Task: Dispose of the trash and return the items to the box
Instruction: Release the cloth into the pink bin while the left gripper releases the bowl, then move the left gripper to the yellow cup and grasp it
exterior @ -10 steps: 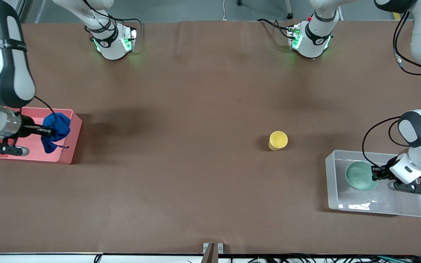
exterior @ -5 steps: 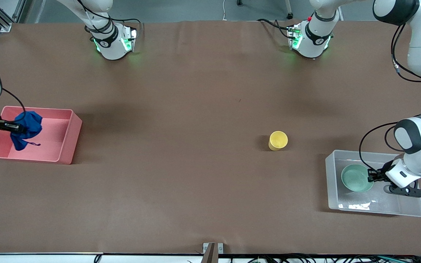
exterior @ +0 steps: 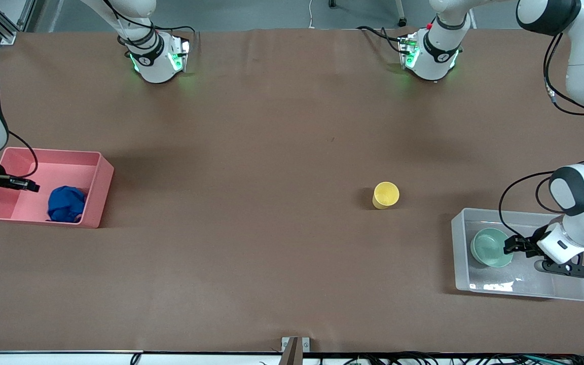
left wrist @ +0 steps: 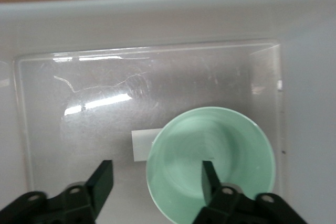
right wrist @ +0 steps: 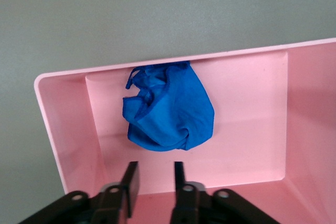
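Dropped from the right gripper (exterior: 32,186) within the last few seconds, the blue cloth wad (exterior: 66,204) now lies crumpled in the pink bin (exterior: 100,190), in the corner nearer the front camera and toward the table's middle. That gripper hangs over the bin with nothing in it, its fingers (right wrist: 131,182) parted by a narrow gap. At the left arm's end of the table, the mint-green bowl (exterior: 491,247) has settled upright on the floor of the clear bin (exterior: 458,253), partly covering a small white label (left wrist: 140,144) on which no writing can be read. The left gripper (left wrist: 155,174) has let go and stands wide open, one finger (left wrist: 209,177) over the bowl's inside, the other outside its rim. Out on the brown table (exterior: 271,152), the yellow cup (exterior: 386,195) stands upright, near the clear bin but apart from it.
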Motion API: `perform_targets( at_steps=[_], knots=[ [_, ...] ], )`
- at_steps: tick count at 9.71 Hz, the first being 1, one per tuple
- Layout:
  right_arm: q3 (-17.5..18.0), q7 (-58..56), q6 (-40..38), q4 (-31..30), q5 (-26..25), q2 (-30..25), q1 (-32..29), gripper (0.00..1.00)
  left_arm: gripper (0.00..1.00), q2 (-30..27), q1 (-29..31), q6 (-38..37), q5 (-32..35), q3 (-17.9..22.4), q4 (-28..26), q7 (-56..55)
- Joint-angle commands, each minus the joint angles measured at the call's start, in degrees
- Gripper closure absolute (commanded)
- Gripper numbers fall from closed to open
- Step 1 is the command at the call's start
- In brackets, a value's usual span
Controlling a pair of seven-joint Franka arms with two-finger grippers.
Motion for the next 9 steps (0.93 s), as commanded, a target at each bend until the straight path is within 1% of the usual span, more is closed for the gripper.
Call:
perform_targets(
  at_steps=[1, 2, 3, 5, 6, 8, 9],
  knots=[
    [1.07, -0.13, 0.48, 1.23, -0.44, 0.35, -1.31, 0.00, 0.00, -5.90, -2.86, -8.04, 1.11, 0.13, -1.55, -7.03],
    [1.07, 0.05, 0.32, 2.45, -0.18, 0.35, -1.66, 0.00, 0.00, -8.54, -4.88, -12.26, 1.11, 0.13, -2.17, -12.39],
    [1.15, 0.22, -0.03, 3.94, 0.17, 0.18, -1.66, 0.00, 0.00, -11.26, -6.64, -14.56, 1.11, 0.04, -3.92, -16.36],
    [1.59, 2.58, -1.08, 7.11, 0.44, -0.96, -0.36, 0.00, 0.00, -16.98, -8.06, -14.32, 1.11, -2.84, -10.84, -24.52],
    [1.59, 6.77, -7.44, 11.47, 0.35, -1.57, 1.65, 0.00, 0.00, -19.09, -8.06, -13.89, 1.11, -5.47, -14.10, -28.05],
    [1.68, 8.74, -20.45, 20.27, 0.96, -1.58, 4.30, 0.00, 0.00, -21.56, -8.06, -11.35, 1.20, -9.52, -19.81, -35.87],
    [1.60, 12.40, -23.47, 22.74, 2.01, -1.75, 6.31, 0.00, 0.00, -22.79, -8.24, -7.94, 2.51, -11.19, -23.67, -39.56]
  ],
)
